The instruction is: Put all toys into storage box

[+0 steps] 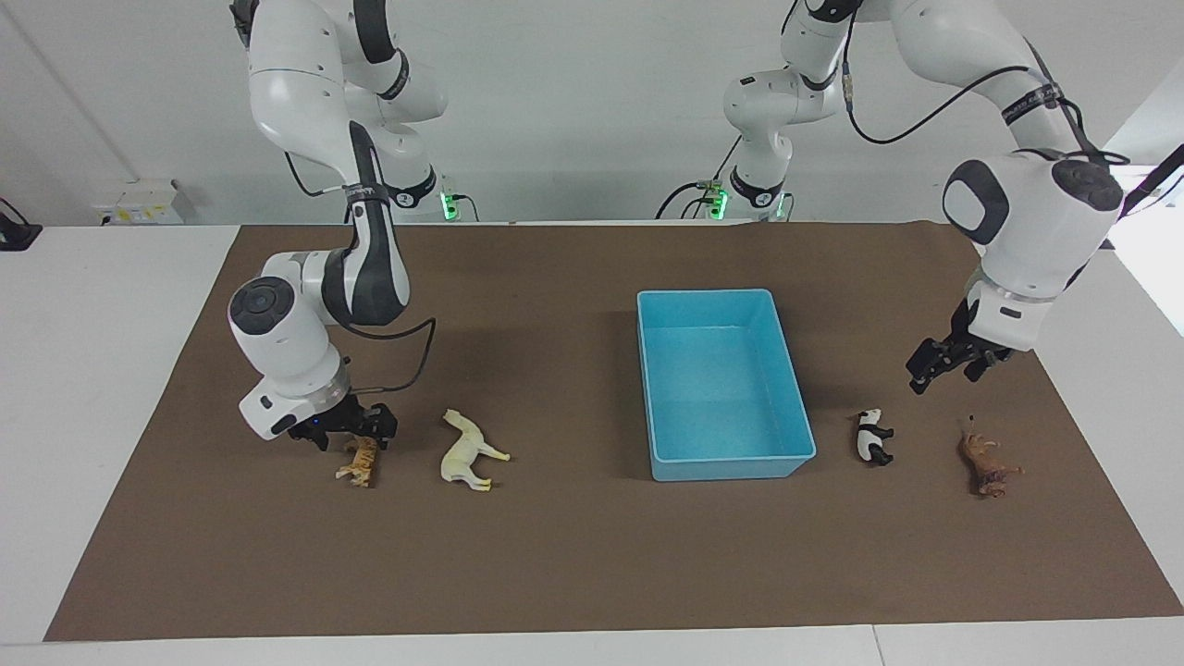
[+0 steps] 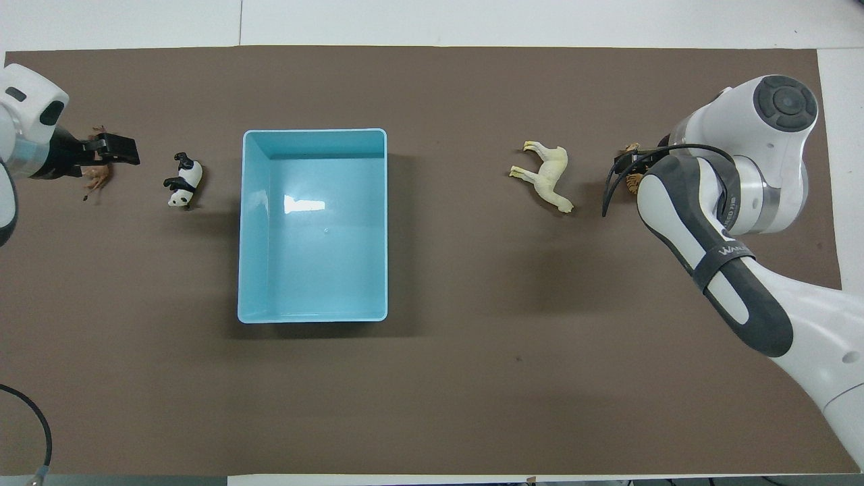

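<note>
Right hand (image 1: 351, 433) down low at the tiger (image 1: 359, 462), right above its top end. Spread open, with one finger on each side. Too close to say whether touching or not.

Tiger flat on its side on the brown surface (image 1: 592, 555), at the right arm's end. Just beside it, toward the middle, the cream long-necked animal (image 1: 470, 451), also on its side.

Light-blue storage box (image 1: 731, 465) near the middle of the surface, a bit toward the left arm's end. All four toys outside it, on the surface.

Panda (image 1: 871, 437) on its side near the box. Brown lion (image 1: 988, 465) next, closest to the left arm's end, apart from the panda.

Left hand (image 1: 943, 368) up in the air over the lion, not touching it. Spread open, holding nothing.

White letters on a dark band (image 2: 725, 253) around the right arm, seen from overhead. Start looks like "WA"; the rest too small to read. Small round labels low on both arm bases, not readable.
</note>
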You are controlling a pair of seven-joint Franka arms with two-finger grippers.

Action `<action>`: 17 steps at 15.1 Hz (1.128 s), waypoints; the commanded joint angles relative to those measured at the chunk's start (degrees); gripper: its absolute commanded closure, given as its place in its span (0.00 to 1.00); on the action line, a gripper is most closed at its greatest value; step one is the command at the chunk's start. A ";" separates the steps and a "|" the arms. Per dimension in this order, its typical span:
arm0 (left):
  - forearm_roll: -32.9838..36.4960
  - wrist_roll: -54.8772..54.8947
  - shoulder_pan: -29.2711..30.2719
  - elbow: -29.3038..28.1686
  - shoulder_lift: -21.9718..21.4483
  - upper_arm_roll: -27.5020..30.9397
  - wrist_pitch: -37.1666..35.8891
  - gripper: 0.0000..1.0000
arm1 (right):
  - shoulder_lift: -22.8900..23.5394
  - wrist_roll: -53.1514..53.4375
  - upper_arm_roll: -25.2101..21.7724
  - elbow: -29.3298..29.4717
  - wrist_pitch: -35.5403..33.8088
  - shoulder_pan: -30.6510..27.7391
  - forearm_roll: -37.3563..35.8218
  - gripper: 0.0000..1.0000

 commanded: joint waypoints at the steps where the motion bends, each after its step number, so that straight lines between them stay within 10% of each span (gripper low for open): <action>1: 0.11 1.01 -0.31 -2.37 3.00 -0.06 6.99 0.00 | 1.01 2.27 0.31 -0.96 3.26 0.22 2.11 0.00; 14: 0.20 2.07 -1.71 -13.18 3.54 0.02 12.36 0.00 | 2.15 4.12 0.22 -0.96 5.12 0.22 2.20 0.13; 17: 0.28 1.98 -2.24 -12.92 3.63 0.02 12.19 0.38 | 2.24 5.70 0.22 -1.22 6.08 0.39 2.20 0.23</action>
